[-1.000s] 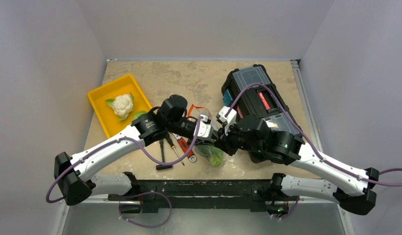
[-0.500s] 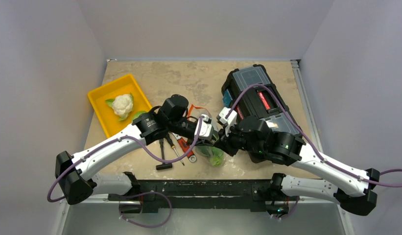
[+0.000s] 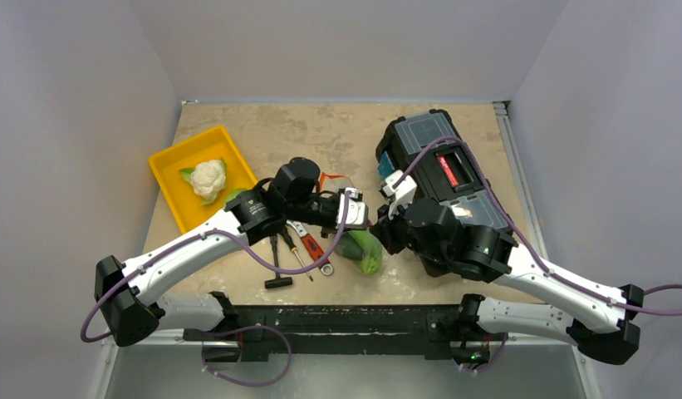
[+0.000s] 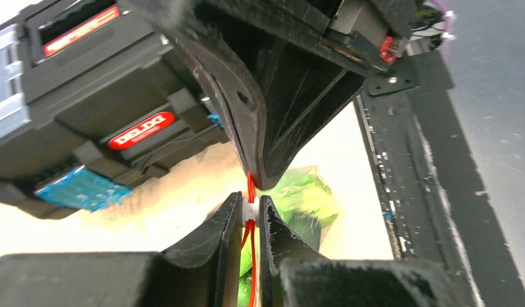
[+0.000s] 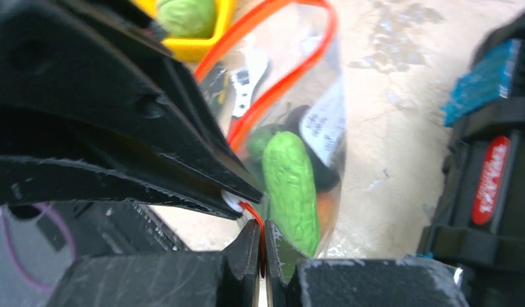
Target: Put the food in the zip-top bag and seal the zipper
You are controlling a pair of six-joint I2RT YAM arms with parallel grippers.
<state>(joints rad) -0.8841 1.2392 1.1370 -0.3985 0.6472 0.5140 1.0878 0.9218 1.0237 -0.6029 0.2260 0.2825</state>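
Observation:
The clear zip-top bag [image 3: 360,249] lies at the table's front centre between both grippers, with green pieces [image 5: 291,192], a dark piece and an orange one inside, and a whitish label [image 5: 323,121]. Its red-orange zipper [image 5: 272,96] still gapes in a loop at the far end. My left gripper [image 4: 249,214] is shut on the zipper's small white slider [image 4: 249,209]. My right gripper [image 5: 261,240] is shut on the red-orange strip right beside it, at the bag's corner. In the top view the two grippers [image 3: 372,223] meet above the bag.
A black toolbox [image 3: 441,179] stands right behind the bag. A yellow tray [image 3: 175,166] at back left holds a white cauliflower [image 3: 208,178] and a pale-green cabbage [image 5: 186,16]. A red-handled wrench [image 3: 314,247], screwdriver and hammer lie left of the bag.
Both grippers have shifted slightly back with the zipper end. More of the bag's green contents shows.

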